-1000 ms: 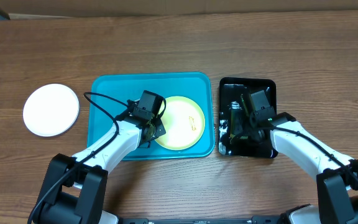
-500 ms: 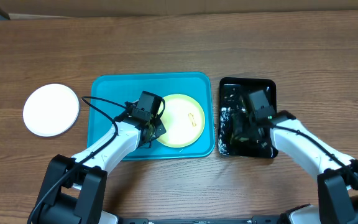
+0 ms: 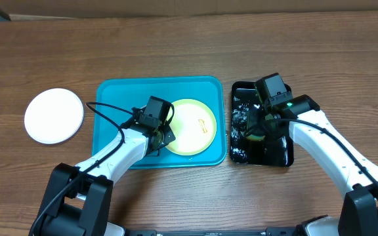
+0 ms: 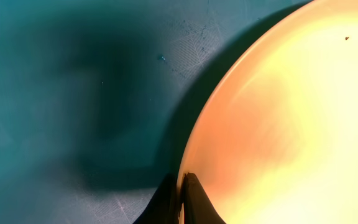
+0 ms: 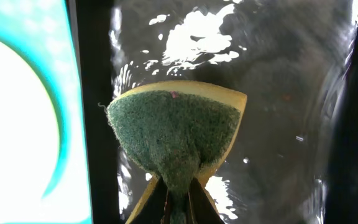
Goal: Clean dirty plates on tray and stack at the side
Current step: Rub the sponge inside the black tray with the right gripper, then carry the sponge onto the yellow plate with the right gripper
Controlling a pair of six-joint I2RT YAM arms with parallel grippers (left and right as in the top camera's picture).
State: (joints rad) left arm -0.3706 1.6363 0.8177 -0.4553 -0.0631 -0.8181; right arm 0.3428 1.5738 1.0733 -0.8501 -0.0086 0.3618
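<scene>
A pale yellow-green plate [image 3: 190, 128] with small orange-brown smears lies in the turquoise tray [image 3: 120, 98]. My left gripper [image 3: 162, 139] is shut on that plate's left rim; the left wrist view shows the fingers [image 4: 182, 199] pinching the plate [image 4: 284, 124] edge over the tray [image 4: 73, 93]. A white plate [image 3: 54, 116] lies on the table left of the tray. A third plate is not in view. My right gripper [image 3: 254, 134] is shut on a green-and-yellow sponge [image 5: 176, 134] and holds it above the wet black tray [image 5: 278, 93].
The glossy black tray [image 3: 274, 154] holding water stands right of the turquoise tray. The wooden table [image 3: 346, 78] extends around both trays. A cardboard edge runs along the back.
My right gripper has lifted with the sponge over the black tray. The plate has shifted slightly in the left gripper's hold.
</scene>
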